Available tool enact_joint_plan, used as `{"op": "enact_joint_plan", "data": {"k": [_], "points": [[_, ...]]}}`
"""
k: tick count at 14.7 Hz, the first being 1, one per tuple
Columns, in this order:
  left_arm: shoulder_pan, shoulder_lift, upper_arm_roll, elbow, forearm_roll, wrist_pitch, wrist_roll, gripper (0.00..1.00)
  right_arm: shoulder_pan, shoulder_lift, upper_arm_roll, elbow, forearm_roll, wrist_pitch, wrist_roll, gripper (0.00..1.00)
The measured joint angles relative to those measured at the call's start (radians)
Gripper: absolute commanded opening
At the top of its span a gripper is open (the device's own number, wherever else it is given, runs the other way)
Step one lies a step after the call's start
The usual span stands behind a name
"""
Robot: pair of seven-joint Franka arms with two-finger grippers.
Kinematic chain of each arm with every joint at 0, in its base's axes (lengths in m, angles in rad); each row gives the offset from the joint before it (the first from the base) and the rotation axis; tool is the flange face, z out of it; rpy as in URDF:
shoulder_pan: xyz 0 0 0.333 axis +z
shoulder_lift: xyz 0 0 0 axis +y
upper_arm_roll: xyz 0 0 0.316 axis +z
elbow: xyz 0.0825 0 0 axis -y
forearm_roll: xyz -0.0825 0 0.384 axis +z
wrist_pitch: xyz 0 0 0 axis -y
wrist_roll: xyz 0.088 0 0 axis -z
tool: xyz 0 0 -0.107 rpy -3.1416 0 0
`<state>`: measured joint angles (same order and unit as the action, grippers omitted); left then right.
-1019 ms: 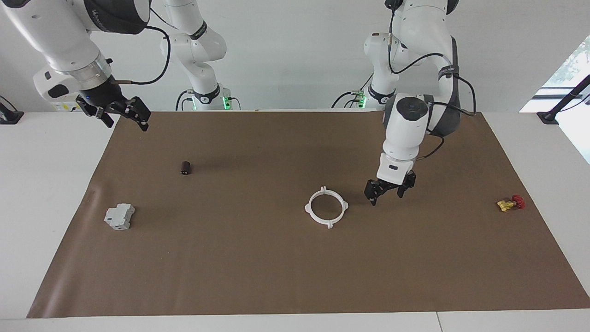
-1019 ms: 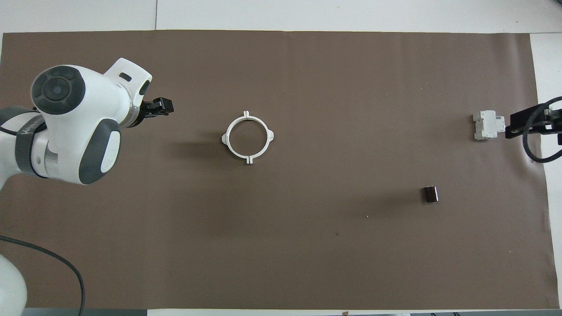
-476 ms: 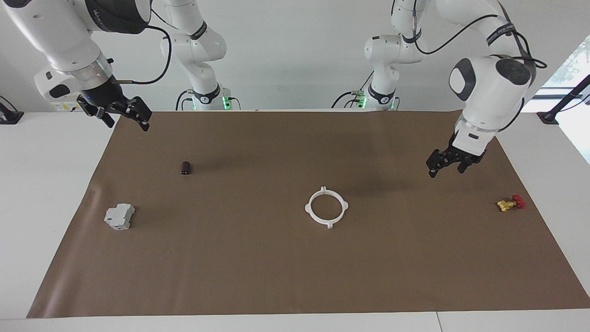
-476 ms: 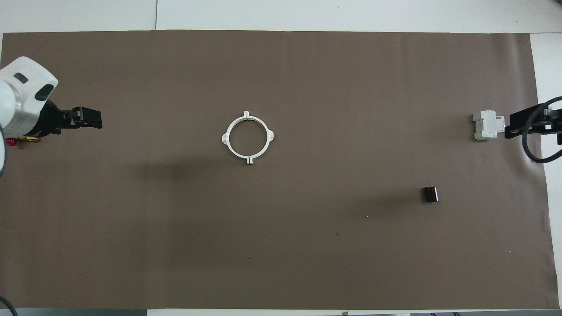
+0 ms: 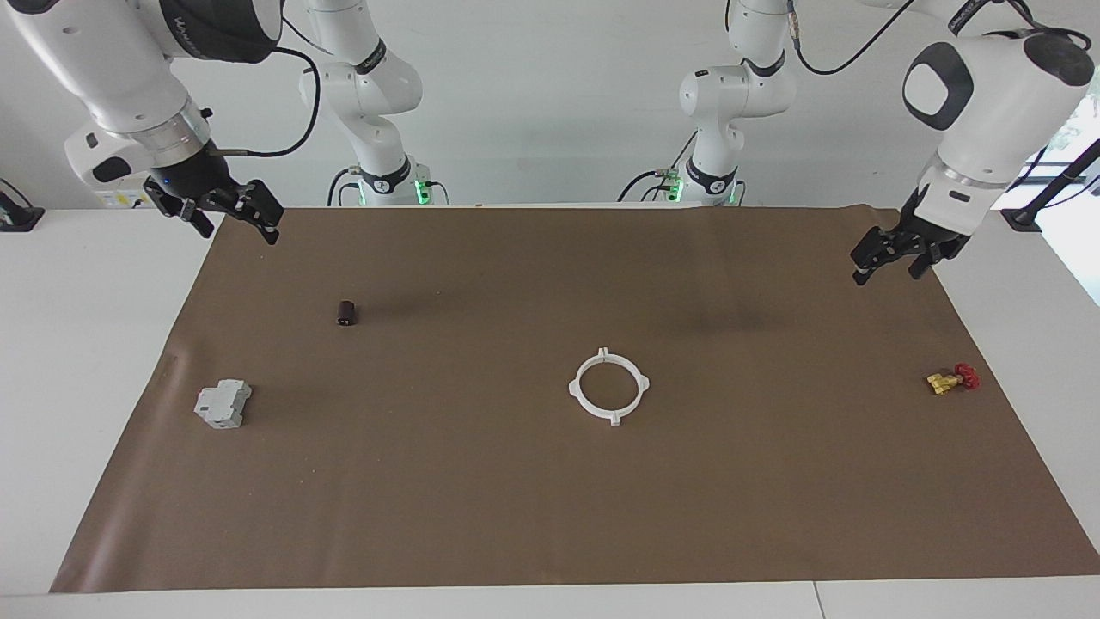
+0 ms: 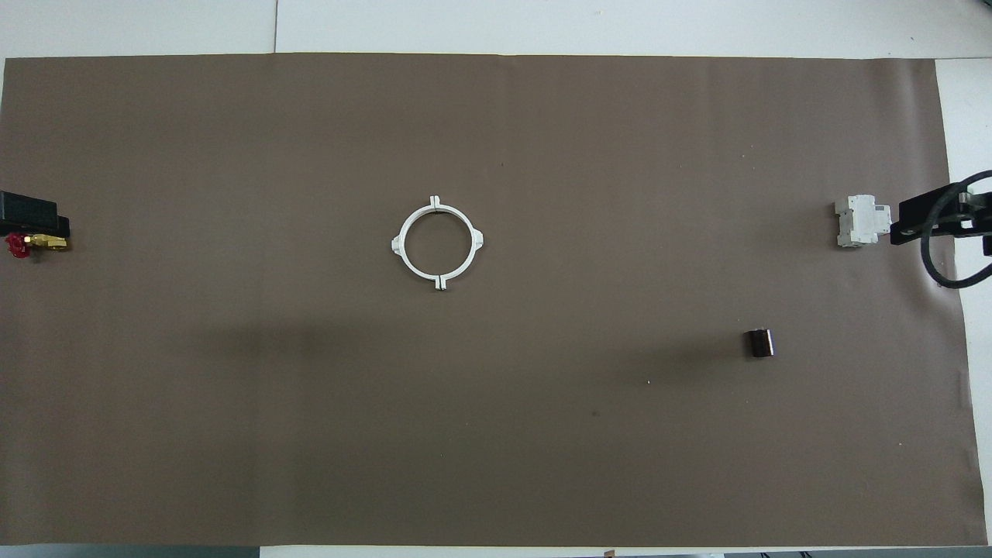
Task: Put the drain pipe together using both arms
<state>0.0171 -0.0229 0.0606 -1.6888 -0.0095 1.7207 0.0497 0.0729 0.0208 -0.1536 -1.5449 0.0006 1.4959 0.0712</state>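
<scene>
The drain pipe [image 5: 608, 387] lies flat on the brown mat as one white ring with four small tabs; its two half arcs sit joined. It also shows in the overhead view [image 6: 438, 242]. Nothing touches it. My left gripper [image 5: 887, 273] is open and empty, raised over the mat's edge at the left arm's end of the table; only its tip shows in the overhead view [image 6: 29, 213]. My right gripper [image 5: 238, 232] is open and empty, raised over the mat's corner at the right arm's end, and waits there; it also shows in the overhead view [image 6: 926, 221].
A grey blocky box [image 5: 223, 404] lies toward the right arm's end. A small dark cylinder [image 5: 346, 313] lies nearer to the robots than the box. A brass valve with a red handle [image 5: 950, 379] lies toward the left arm's end. The brown mat [image 5: 550, 516] covers the table.
My left gripper has pulled away from beside the ring, rising and swinging out to the left arm's end of the table. The ring and my right arm have not moved.
</scene>
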Motion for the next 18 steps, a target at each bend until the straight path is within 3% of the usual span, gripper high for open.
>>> {"op": "enact_joint_plan", "data": {"k": [18], "points": [[0.001, 0.005, -0.007, 0.026, -0.004, -0.052, 0.002, 1.0, 0.0, 0.0, 0.0, 0.0, 0.0, 0.0, 0.0, 1.0]]}}
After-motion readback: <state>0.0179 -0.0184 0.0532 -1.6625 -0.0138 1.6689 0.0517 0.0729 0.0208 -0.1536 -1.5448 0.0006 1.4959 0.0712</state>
